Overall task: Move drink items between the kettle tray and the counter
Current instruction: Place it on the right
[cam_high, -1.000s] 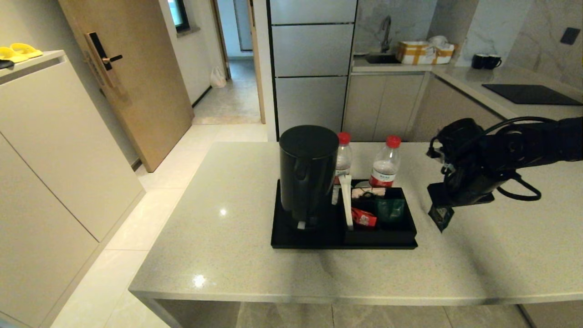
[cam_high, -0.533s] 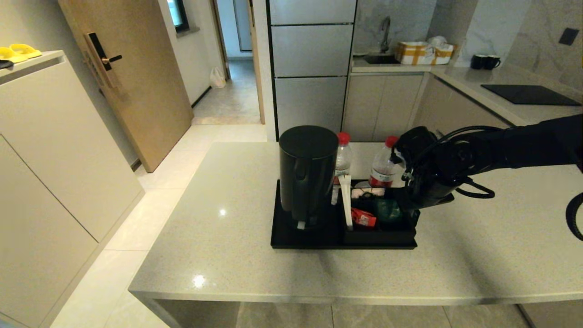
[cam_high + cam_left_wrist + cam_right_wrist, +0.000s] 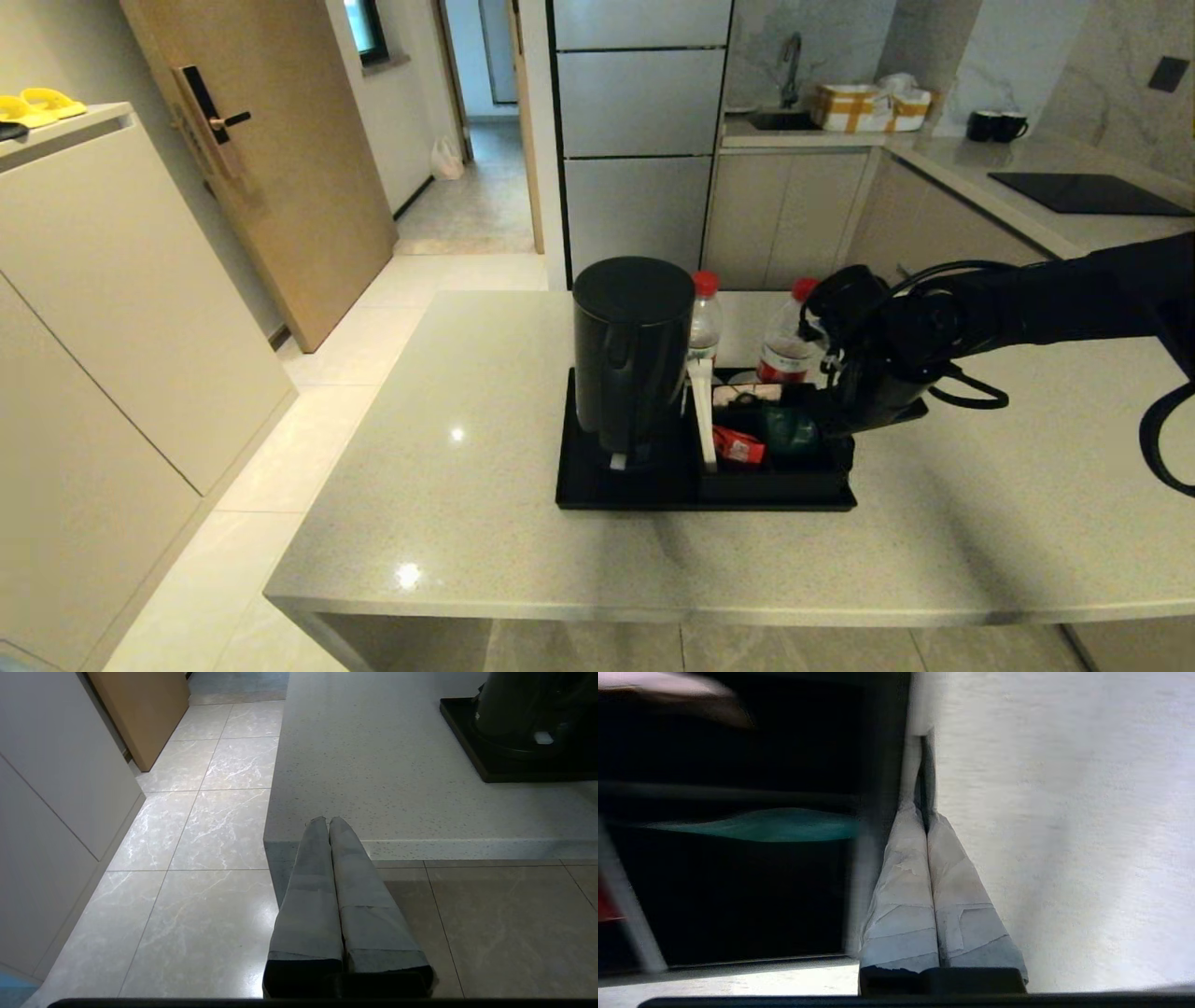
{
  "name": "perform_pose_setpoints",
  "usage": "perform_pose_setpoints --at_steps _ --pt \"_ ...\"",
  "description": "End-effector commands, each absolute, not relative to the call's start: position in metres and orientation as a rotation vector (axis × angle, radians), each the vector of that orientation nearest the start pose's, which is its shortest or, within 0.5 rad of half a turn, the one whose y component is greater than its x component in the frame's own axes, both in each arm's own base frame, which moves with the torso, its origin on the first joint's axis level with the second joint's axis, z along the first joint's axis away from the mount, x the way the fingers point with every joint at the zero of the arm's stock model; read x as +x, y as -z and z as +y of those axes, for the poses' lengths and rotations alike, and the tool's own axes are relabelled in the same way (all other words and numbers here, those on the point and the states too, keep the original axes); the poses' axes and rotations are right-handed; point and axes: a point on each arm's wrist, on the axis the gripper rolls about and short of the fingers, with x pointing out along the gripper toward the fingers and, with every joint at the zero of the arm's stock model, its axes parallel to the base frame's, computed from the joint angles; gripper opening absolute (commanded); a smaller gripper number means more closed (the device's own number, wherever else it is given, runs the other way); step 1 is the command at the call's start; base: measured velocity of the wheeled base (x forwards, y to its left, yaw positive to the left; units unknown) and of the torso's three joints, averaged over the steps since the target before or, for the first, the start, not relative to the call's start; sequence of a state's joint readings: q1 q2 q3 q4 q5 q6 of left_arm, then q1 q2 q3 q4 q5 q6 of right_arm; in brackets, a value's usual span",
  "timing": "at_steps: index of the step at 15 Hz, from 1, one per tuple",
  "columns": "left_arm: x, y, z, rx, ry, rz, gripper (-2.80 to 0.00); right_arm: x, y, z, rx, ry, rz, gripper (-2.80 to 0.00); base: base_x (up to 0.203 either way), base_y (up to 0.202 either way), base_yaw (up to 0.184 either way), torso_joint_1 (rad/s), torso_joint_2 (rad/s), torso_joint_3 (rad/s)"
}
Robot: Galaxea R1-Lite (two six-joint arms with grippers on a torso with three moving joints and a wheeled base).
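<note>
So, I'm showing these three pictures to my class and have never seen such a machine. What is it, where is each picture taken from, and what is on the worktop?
It is a two-armed robot. One picture looks down from its head; the other two come from cameras on its wrists, behind the fingers.

On the counter sits a black kettle tray holding a tall black kettle, with a box of sachets, one dark green sachet among them. Two water bottles stand at the tray's far side.

The right gripper reaches down beside the sachet box, shut and holding nothing. The left gripper waits shut, by the counter's near edge.
</note>
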State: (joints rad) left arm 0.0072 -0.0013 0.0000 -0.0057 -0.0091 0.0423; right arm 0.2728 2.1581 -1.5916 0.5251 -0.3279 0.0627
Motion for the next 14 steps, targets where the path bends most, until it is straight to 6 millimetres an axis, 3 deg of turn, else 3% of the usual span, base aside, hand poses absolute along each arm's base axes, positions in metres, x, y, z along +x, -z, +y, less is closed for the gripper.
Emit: perform_pose_setpoints --at_steps 1,14 --pt "-0.0228 -0.0763 -0.0004 0.043 0.001 -0.008 -2.8 0.3894 -0.1328 0.095 -0.262 0.101 1.038 -2.8 0.0 0.0 0.0 0.0 0.0 0.0" --pt "-0.0228 -0.0762 -0.0004 0.043 0.001 -0.007 -2.8 0.3914 -0.1253 0.0955 -0.261 0.104 1.052 -2.8 0.0 0.0 0.0 0.0 0.0 0.0"
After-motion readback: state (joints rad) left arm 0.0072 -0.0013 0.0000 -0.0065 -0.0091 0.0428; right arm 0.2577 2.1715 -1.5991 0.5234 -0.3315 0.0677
